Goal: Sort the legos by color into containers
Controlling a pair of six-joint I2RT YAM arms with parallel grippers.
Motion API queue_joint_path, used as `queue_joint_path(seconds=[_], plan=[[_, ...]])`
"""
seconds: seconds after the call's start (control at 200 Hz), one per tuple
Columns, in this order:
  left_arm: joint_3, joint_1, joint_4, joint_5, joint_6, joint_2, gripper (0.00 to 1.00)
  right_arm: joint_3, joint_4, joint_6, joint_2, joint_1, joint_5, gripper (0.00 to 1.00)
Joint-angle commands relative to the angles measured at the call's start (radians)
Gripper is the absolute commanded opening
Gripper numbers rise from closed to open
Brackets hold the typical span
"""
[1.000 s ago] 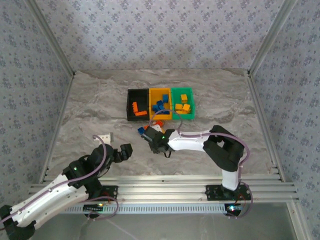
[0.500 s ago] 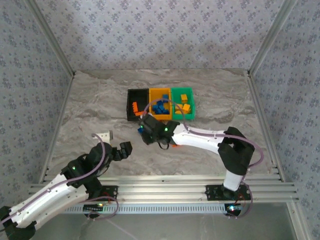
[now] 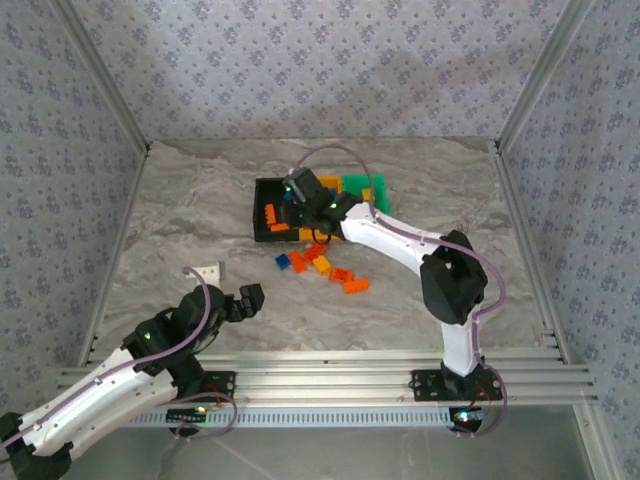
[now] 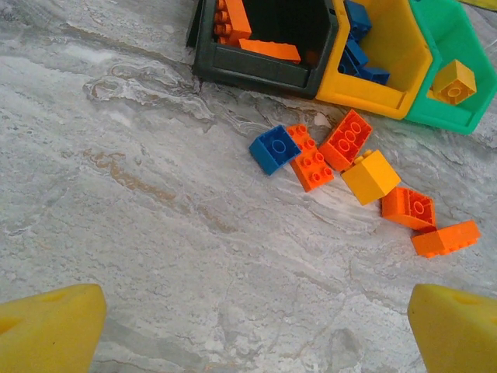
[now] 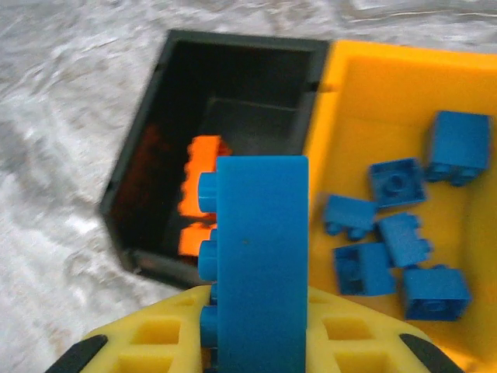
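My right gripper [image 3: 300, 196] hovers over the seam between the black bin [image 3: 268, 236] and the yellow-orange bin [image 5: 373, 78]. It is shut on a long blue lego [image 5: 260, 256], held on edge between the yellow fingers [image 5: 147, 342]. Several blue legos [image 5: 396, 183] lie in the yellow-orange bin, and red-orange ones [image 5: 203, 167] in the black bin [image 5: 233, 47]. The green bin [image 4: 458, 116] holds a yellow-orange lego [image 4: 454, 81]. Loose on the table are a blue lego [image 4: 274, 149], several red-orange ones [image 4: 347, 140] and a yellow-orange one [image 4: 371, 176]. My left gripper [image 4: 252, 334] is open low over bare table.
A small white camera mount sits on the wrist of the left arm. Aluminium rails [image 3: 130, 130] and patterned walls close in the table. The loose bricks [image 3: 322, 265] lie just in front of the bins.
The right gripper has risen from the loose pile and swung back over the bins, carrying the blue lego. The left arm has stayed put.
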Motion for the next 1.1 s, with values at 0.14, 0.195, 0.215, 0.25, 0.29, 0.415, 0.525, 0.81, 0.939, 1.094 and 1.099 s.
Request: queue_joint_path(seconds=[0.14,0.195,0.215,0.25,0.29,0.415,0.525,0.81,0.939,1.094,1.099], plan=[[0.001,0.013,0.029,0.029,0.017,0.007,1.0,0.071,-0.037,0.024,0.086,-0.096,-0.04,0.34],[0.006,0.015,0.031,0.032,0.021,0.015,0.99,0.088,-0.029,0.025,0.096,-0.109,-0.042,0.46],[0.009,0.015,0.032,0.034,0.021,0.019,1.0,0.091,-0.023,0.023,0.095,-0.111,-0.04,0.51],[0.012,0.014,0.03,0.035,0.022,0.028,0.99,0.09,-0.012,0.021,0.089,-0.114,-0.037,0.57],[0.018,0.016,0.028,0.037,0.025,0.036,1.0,0.09,-0.003,0.019,0.076,-0.117,-0.027,0.62],[0.03,0.017,0.036,0.04,0.027,0.067,1.0,0.042,0.041,0.013,-0.004,-0.109,-0.014,0.69],[0.042,0.017,0.055,0.043,0.035,0.103,1.0,-0.051,0.066,0.022,-0.109,-0.085,0.018,0.71],[0.12,0.024,0.132,0.075,0.083,0.321,1.0,-0.507,0.148,0.123,-0.419,0.043,0.143,0.75],[0.164,0.025,0.145,0.11,0.085,0.429,1.0,-0.668,0.103,0.21,-0.49,0.089,0.184,0.77],[0.145,0.025,0.177,0.128,0.058,0.461,1.0,-0.83,0.091,0.266,-0.524,0.127,0.169,0.79],[0.143,0.025,0.178,0.129,0.057,0.461,1.0,-0.834,0.091,0.268,-0.523,0.128,0.167,0.8]])
